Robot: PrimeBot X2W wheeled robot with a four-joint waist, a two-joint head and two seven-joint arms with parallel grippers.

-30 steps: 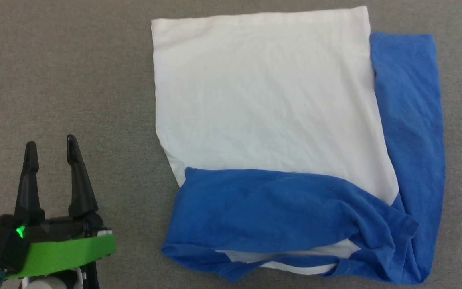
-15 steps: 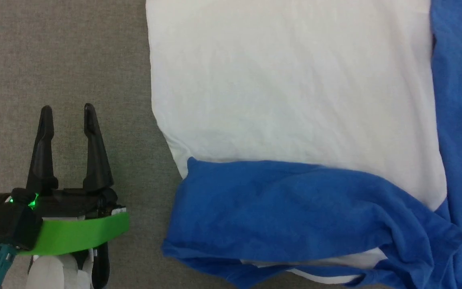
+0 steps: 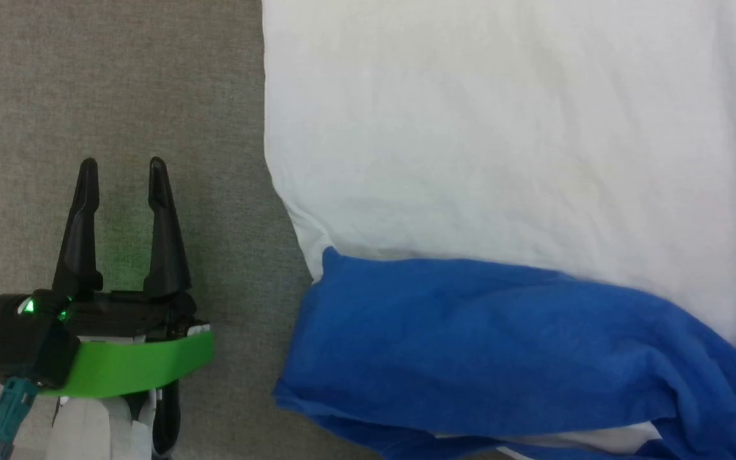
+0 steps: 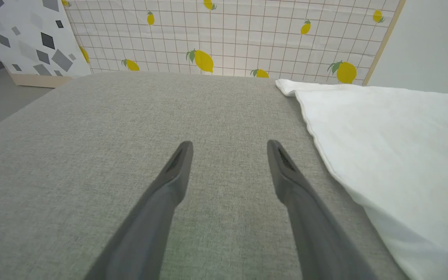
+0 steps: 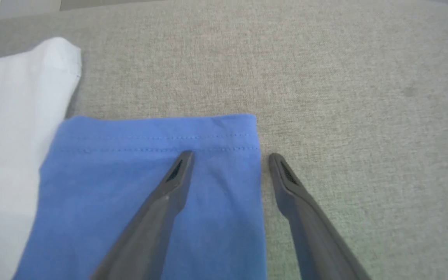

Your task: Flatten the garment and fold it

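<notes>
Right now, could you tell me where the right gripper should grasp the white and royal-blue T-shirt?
Probably the royal-blue sleeve's stitched cuff, at its outer corner, from the grey fabric surface side: it lies flat, and the open right gripper straddles that edge.

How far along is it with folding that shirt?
Done: the garment's white body lies mostly flat on the grey surface, with one blue sleeve lying across its near end. In hand: nothing is gripped; the left tool is open beside it, and the right tool is open over a blue cuff. Left: tucking that cuff in and folding the body, I'd guess.
</notes>
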